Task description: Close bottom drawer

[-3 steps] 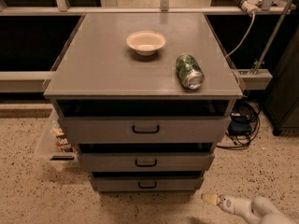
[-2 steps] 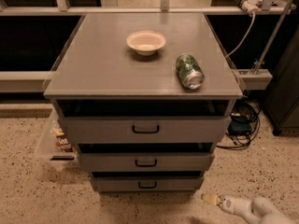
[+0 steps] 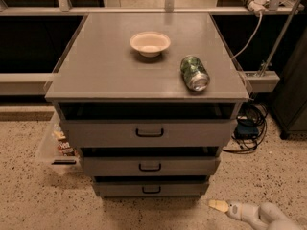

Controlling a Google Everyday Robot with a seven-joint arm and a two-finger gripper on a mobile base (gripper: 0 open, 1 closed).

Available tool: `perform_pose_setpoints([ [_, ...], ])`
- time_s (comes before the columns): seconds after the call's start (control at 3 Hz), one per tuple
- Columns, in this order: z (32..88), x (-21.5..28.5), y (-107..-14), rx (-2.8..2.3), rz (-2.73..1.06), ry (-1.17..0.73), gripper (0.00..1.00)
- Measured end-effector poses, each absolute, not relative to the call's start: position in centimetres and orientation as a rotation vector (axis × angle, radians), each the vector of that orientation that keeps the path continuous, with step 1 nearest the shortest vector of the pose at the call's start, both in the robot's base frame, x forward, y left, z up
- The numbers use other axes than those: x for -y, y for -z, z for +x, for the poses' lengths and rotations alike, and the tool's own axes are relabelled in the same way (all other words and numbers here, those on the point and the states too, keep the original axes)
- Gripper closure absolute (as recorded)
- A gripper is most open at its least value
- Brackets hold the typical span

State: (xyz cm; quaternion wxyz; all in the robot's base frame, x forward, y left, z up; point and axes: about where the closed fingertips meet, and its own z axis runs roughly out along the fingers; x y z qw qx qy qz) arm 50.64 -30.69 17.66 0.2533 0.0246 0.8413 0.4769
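The grey cabinet has three drawers. The bottom drawer (image 3: pixel 151 188) has the narrowest, lowest front and a small black bar handle (image 3: pixel 151 190); a dark gap shows above its front. Above it are the mid-sized drawer (image 3: pixel 150 166) and the widest top drawer (image 3: pixel 148 133). My gripper (image 3: pixel 218 205) is low near the floor at the lower right, to the right of the bottom drawer and apart from it. Its pale fingertip (image 3: pixel 218 205) points left toward the cabinet. The white arm (image 3: pixel 264 215) runs off the bottom right corner.
A white bowl (image 3: pixel 149 43) and a green can (image 3: pixel 194 73) lying on its side rest on the cabinet top (image 3: pixel 96 71). A clear bin with snacks (image 3: pixel 58 145) stands on the floor at the left. Black cables (image 3: pixel 249 128) lie at the right. The floor is speckled.
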Motion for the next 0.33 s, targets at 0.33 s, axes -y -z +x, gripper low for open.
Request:
perform_pose_setpoints([
  [0.33, 50.64, 30.69, -17.66, -2.287, 0.067, -1.296, 0.0],
])
